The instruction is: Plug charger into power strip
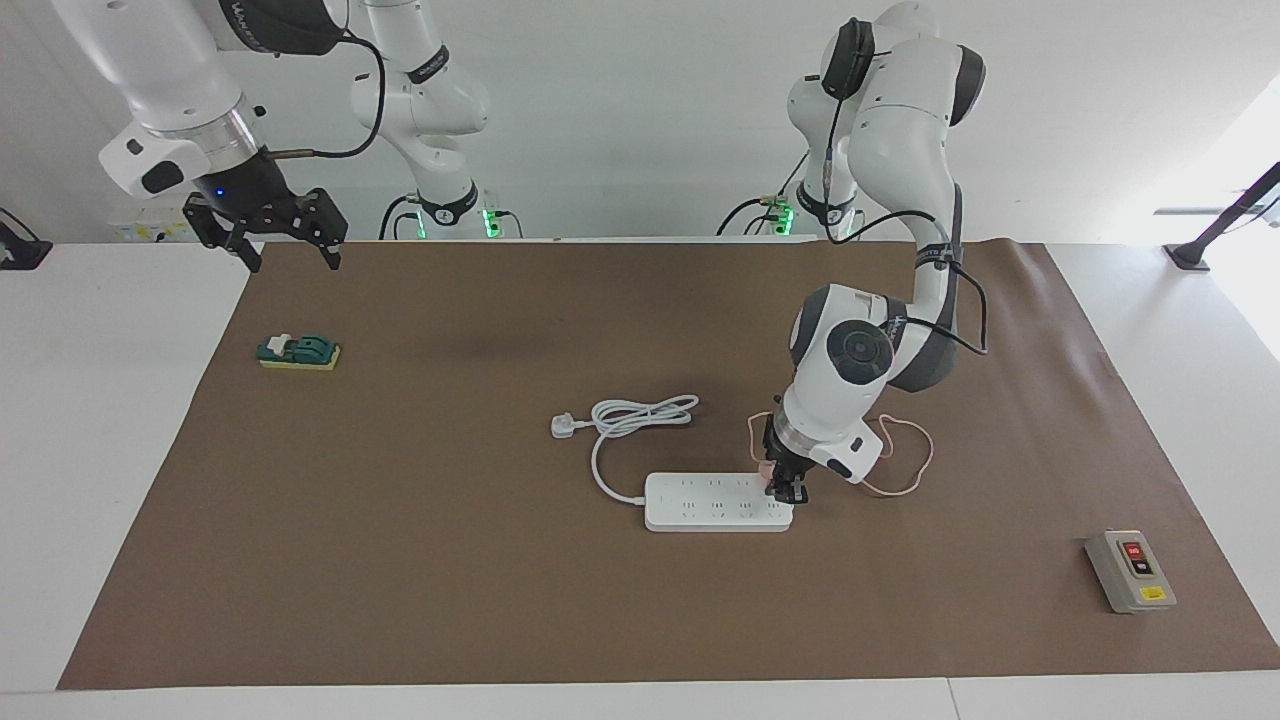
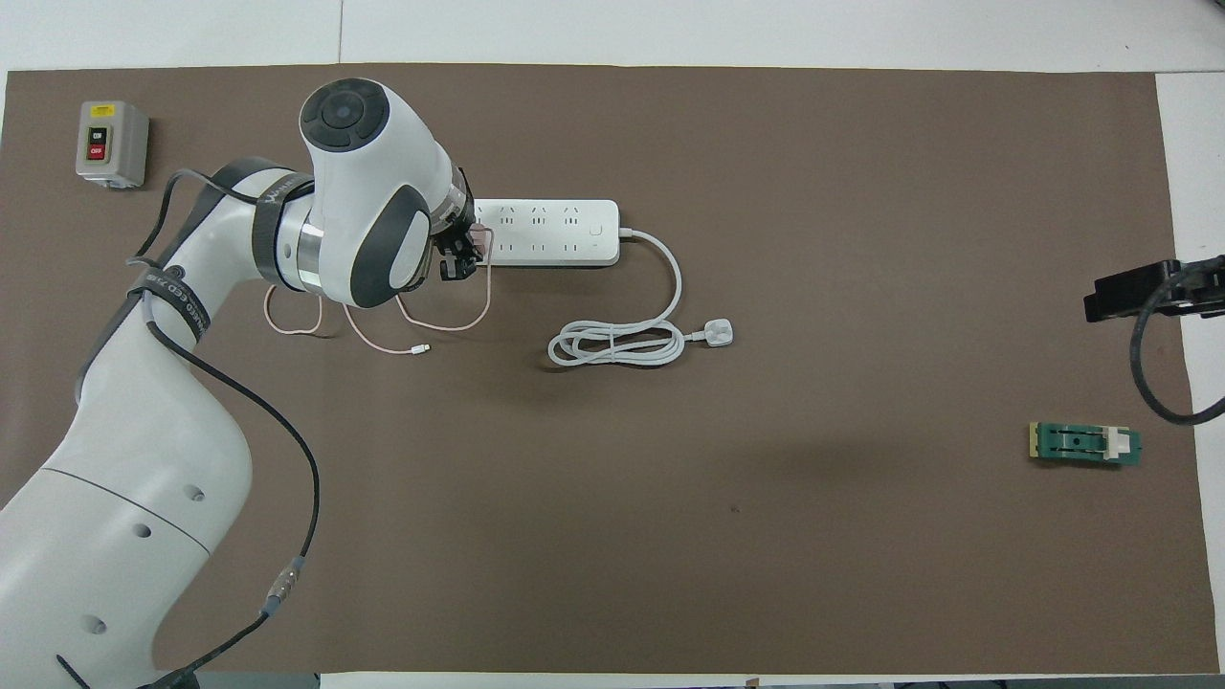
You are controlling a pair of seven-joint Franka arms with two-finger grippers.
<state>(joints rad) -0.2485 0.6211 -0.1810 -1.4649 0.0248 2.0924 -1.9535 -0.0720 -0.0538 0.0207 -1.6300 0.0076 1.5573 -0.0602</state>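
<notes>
Below the left gripper (image 1: 785, 490), pinched on the charger (image 1: 767, 474), lies the power strip (image 1: 715, 502) on brown paper (image 1: 500, 600) covering a white table (image 1: 100, 400); the right gripper (image 1: 288, 252) waits spread.

The left claw (image 1: 787, 492) covers most of the charger (image 1: 766, 470), so its prongs cannot be seen. In the overhead view, the arm hides the power strip's (image 2: 550, 233) 9 o'clock end, and the right claw (image 2: 1139, 289) is cut off at the 3 o'clock edge.
</notes>
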